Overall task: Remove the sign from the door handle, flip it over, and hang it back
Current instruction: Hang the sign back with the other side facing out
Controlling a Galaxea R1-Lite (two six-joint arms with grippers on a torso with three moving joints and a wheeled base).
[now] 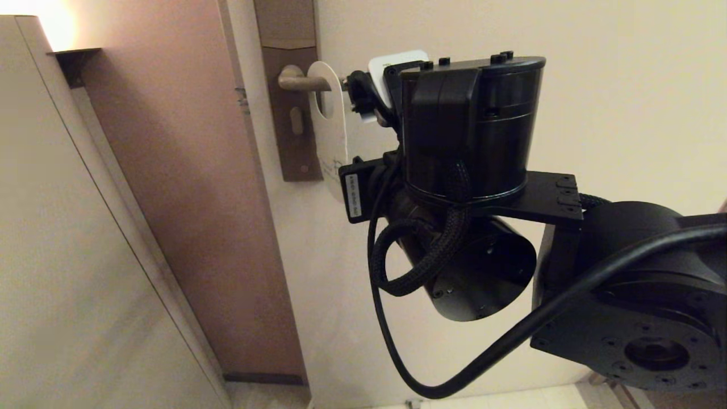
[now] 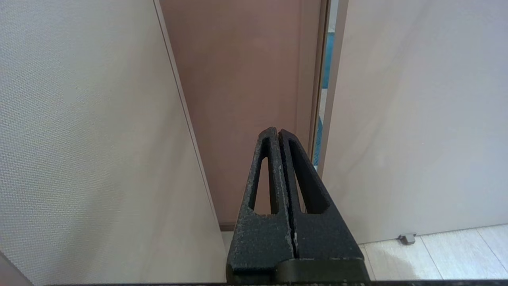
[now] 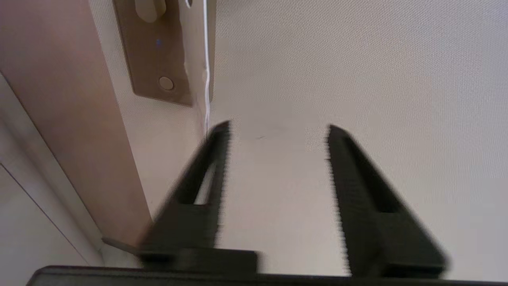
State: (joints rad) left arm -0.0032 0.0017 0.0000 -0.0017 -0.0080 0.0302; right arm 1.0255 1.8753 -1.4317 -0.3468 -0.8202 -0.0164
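The sign (image 1: 334, 133) hangs by its oval hole on the door handle (image 1: 301, 83), white face out, text unreadable. The handle sits on a tall brown lock plate (image 1: 292, 147). My right gripper (image 3: 278, 129) is open and empty, close to the door just right of the sign. In the right wrist view the sign (image 3: 206, 75) shows edge-on as a thin white line that runs down to one of the fingertips (image 3: 220, 133), outside the gap. The lock's knob (image 3: 149, 8) shows at the frame's edge. My left gripper (image 2: 278, 132) is shut and empty, low, away from the handle.
The pale door (image 1: 596, 85) fills the space behind the right arm (image 1: 471, 125). A brown door frame (image 1: 193, 187) and a pale wall panel (image 1: 68, 244) stand to the left. A door stop (image 2: 406, 238) sits on the tiled floor (image 2: 444, 254).
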